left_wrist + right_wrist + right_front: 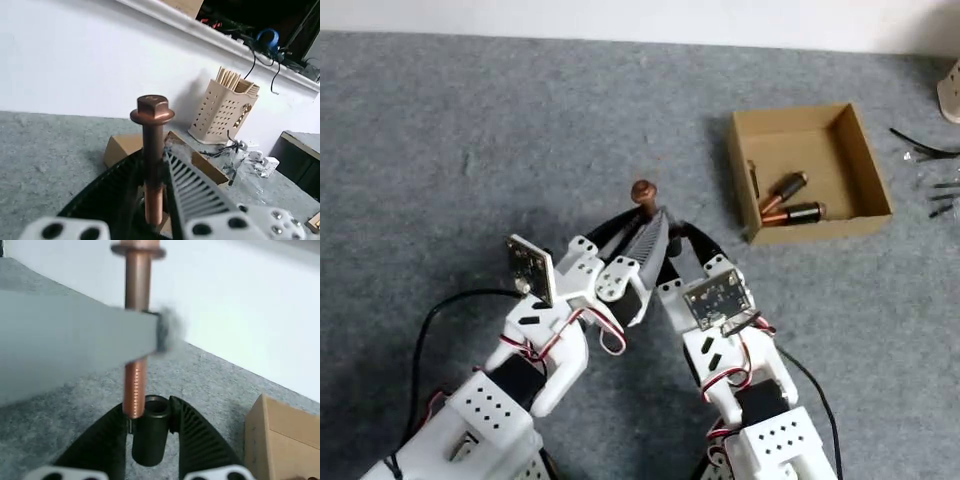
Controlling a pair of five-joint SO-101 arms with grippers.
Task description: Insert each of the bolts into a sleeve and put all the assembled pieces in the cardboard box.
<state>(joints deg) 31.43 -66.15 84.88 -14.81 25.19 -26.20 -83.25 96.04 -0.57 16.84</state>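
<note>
Starting from the high view, the bolt (643,190) is located at 12 o'clock of the two arms, above the middle of the tabletop (470,130), head uppermost. The left fingers (195,190) are clenched on its shank, and it is held upright. The right fingers (200,435) are clenched around a black sleeve (150,432), with the bore facing up. In the right wrist view the threaded tip is seen just beside the sleeve's mouth, not inside it. The cardboard box (820,230) lies at 2 o'clock of the fingers, well apart, with two assembled pieces (798,213) already in it.

Insertion is judged not yet begun, and alignment is the main hazard.
- If the bolt is lowered as it stands, the tip is likely to land on the rim or slide down the outer wall.
- The sleeve could then be tilted or forced out of the grip.
- Because the bolt is gripped well above its tip, a side load at the tip could swing it off vertical.
- The two sets of fingers are crowded together, so contact between them is possible during correction.
- A released part could roll away.
</note>
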